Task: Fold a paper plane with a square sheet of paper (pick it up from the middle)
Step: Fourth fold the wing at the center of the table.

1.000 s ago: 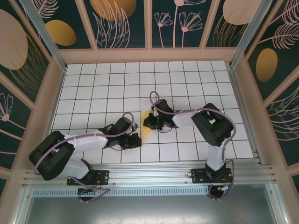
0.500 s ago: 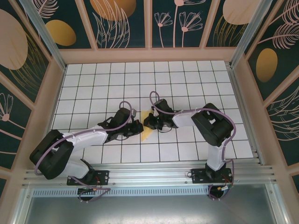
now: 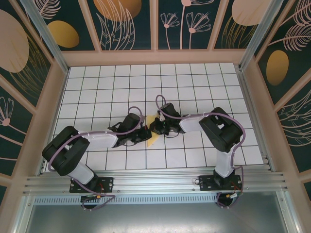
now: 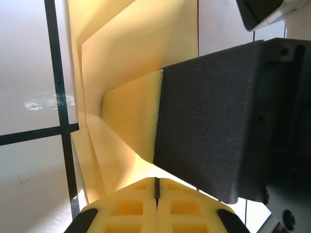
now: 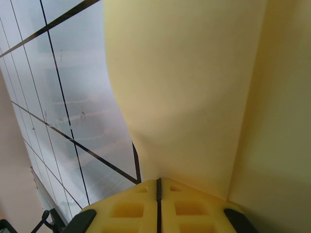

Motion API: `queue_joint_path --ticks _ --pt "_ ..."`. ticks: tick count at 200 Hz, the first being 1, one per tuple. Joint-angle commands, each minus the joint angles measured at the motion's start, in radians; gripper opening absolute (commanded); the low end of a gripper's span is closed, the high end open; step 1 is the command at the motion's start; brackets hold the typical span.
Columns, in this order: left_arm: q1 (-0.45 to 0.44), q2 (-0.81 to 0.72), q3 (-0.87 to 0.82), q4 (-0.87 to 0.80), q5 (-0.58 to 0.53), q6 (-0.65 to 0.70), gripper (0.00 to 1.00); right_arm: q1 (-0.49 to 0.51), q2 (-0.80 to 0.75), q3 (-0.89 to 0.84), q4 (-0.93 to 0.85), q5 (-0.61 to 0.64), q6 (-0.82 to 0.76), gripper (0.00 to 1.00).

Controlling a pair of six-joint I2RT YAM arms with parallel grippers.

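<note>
Swinging in from the near left, the left arm has brought the left claw (image 3: 145, 135) up against the square sheet of paper (image 3: 152, 141), which showed as a broader yellow wedge a second ago and is now a narrow sliver between the two claws. That sheet, already creased into overlapping flaps (image 4: 131, 63), lies on the table just ahead of the left claw's tips (image 4: 156, 187). These are clenched pad to pad, and whether any paper is nipped in the seam cannot be told. Past it, on the right of the left wrist view, the dark right claw rests on a flap. The right claw (image 3: 156, 127) is open a crack at the sheet, which rises straight from its seam (image 5: 194, 87). Around both claws spreads the white gridded table (image 3: 194, 87).
</note>
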Motion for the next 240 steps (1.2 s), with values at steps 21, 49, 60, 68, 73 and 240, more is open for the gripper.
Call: queue_joint_path --ticks 21,49,60,68,73,240 --pt "0.003 0.056 -0.010 0.046 0.009 0.007 0.04 -0.004 0.037 0.007 -0.036 0.046 -0.017 0.11" --pt "0.003 0.079 -0.019 0.023 -0.016 0.020 0.03 -0.004 0.041 0.010 -0.037 0.045 -0.018 0.11" --pt "0.003 0.089 -0.028 0.026 -0.014 0.022 0.03 -0.004 0.040 0.013 -0.038 0.045 -0.018 0.11" --pt "0.003 0.094 -0.037 0.029 -0.009 0.021 0.03 -0.004 0.040 0.014 -0.036 0.043 -0.021 0.11" --pt "0.003 0.097 -0.042 0.031 -0.006 0.021 0.03 -0.005 0.038 0.016 -0.037 0.042 -0.021 0.11" --pt "0.004 0.099 -0.089 0.011 -0.015 0.024 0.00 -0.034 -0.075 -0.038 0.061 -0.042 -0.040 0.11"
